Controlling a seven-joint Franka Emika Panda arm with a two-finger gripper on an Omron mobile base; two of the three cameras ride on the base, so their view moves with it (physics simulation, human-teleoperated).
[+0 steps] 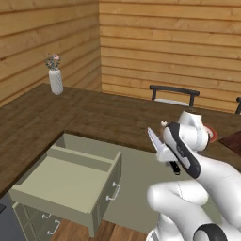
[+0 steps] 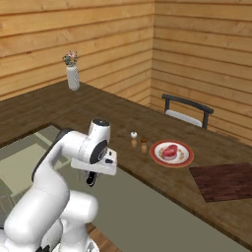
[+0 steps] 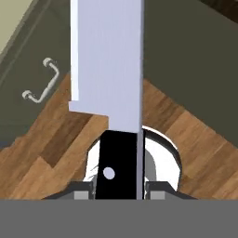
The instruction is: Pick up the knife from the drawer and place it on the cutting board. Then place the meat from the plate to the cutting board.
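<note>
You've got the knife [image 3: 108, 69] clamped by its black handle between the gripper [image 3: 120, 185] fingers, pale blade running straight up the hand view, out over wood floor and a sage-green cabinet front with a curved silver handle [image 3: 42, 86]. From the left base view, the blade [image 1: 154, 139] pokes up and left off the hand, above the floor in front of the counter. The drawer [image 1: 70, 181] stands pulled open at lower left. On the right base view, the meat [image 2: 170, 151] sits on the plate [image 2: 184, 158], the cutting board [image 2: 224, 180] lying just beside it to the right, two small shakers [image 2: 138, 141] to its left, a vase [image 2: 73, 76] far back.
</note>
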